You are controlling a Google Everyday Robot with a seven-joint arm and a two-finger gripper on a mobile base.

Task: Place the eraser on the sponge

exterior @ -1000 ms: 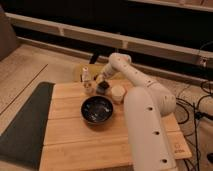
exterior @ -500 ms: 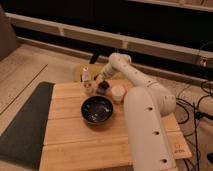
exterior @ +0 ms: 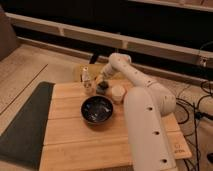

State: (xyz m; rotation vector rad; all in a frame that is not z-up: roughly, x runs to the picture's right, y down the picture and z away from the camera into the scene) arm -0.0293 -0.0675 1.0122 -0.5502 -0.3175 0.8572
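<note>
My gripper [exterior: 101, 80] is at the far end of the wooden table [exterior: 75, 145], reaching down from the white arm [exterior: 145, 115] just behind the dark round bowl [exterior: 97, 110]. Right below the gripper is a small dark block, the eraser [exterior: 102, 87]. I cannot tell whether the gripper is holding it. A paler blue-grey strip under the eraser looks like the sponge [exterior: 102, 93], mostly covered by it. The white cup [exterior: 118, 93] stands just to the right of both.
A small pale bottle-like thing [exterior: 86, 78] stands left of the gripper, beside a yellowish object [exterior: 80, 72] at the table's back edge. A dark mat [exterior: 25, 125] lies along the table's left side. Cables [exterior: 192, 107] trail on the floor at right.
</note>
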